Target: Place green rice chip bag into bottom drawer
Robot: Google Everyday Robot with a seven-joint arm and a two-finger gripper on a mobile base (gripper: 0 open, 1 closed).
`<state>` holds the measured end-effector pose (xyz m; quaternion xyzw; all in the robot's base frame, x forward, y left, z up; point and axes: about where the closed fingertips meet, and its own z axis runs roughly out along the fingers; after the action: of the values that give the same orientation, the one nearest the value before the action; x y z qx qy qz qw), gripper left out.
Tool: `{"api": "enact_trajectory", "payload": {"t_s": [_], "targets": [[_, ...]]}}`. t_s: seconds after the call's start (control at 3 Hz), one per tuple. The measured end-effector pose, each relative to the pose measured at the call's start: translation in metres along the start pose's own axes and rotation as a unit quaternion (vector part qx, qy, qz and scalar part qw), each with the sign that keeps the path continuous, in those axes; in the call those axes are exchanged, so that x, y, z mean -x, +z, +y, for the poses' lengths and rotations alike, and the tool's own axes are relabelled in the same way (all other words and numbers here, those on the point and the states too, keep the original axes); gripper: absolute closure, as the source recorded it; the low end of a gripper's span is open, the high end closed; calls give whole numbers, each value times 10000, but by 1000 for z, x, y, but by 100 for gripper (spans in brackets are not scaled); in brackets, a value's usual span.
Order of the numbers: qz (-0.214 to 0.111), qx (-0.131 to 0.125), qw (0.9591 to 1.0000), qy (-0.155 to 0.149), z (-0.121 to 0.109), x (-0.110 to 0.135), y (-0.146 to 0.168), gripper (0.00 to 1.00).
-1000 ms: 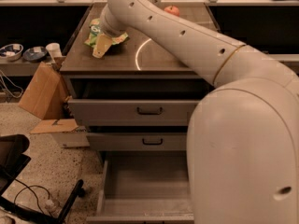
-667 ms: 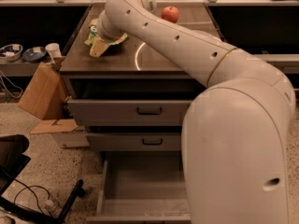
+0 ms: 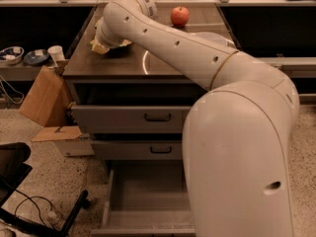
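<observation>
My gripper (image 3: 105, 41) is at the far left of the cabinet top, at the end of the white arm (image 3: 177, 43) that reaches across it, and the wrist hides most of it from view. Only the yellowish edges of the green rice chip bag (image 3: 99, 48) stick out from under the wrist; its green face is hidden. The bag rests on or just above the dark cabinet top (image 3: 163, 65); I cannot tell which. The bottom drawer (image 3: 148, 196) is pulled open below, a grey tray with a bare floor.
A red apple (image 3: 179, 16) sits at the back of the cabinet top. Two shallower grey drawers with black handles (image 3: 158, 117) (image 3: 161, 150) are above the open one. A cardboard box (image 3: 42, 95) leans at the left. A black chair base (image 3: 29, 206) is at bottom left.
The arm has swung so the wrist now covers most of the bag, whose green face showed before. The apple, partly hidden earlier, is now in full view.
</observation>
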<state>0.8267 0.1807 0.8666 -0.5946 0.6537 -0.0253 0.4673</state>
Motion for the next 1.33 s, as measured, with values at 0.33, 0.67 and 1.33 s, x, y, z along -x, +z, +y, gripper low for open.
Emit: {"api": "enact_trajectory", "payload": {"t_s": [0.33, 0.67, 1.33], "targets": [[0, 0, 10000, 0, 0, 0, 0, 87], [0, 1, 10000, 0, 0, 0, 0, 100], [39, -220, 9992, -316, -26, -1, -68, 100]]}}
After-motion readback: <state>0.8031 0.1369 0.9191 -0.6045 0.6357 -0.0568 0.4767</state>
